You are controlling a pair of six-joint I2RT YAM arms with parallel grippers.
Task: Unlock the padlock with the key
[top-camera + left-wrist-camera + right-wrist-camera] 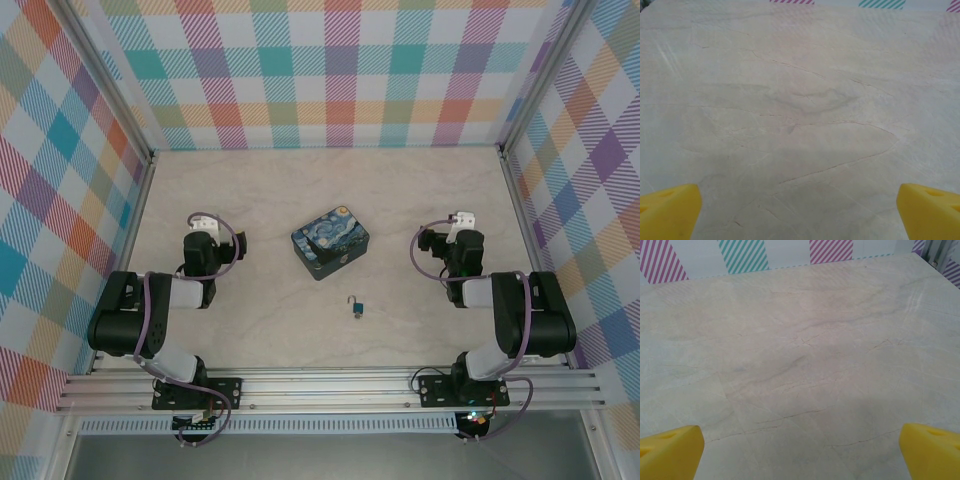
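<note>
The tiny padlock, with a thin silvery shackle and a blue body, lies on the table just in front of the starry-night box. The key is hidden or too small to make out. My left gripper sits at the left of the table, well away from the padlock. In the left wrist view that gripper is open, its yellow fingertips far apart over bare tabletop. My right gripper sits at the right, and in its wrist view it is also open and holds nothing.
A dark-blue starry-night patterned box stands at the table's middle, behind the padlock. Plaid walls close in the table at the back and both sides. A metal rail runs along the near edge by the arm bases.
</note>
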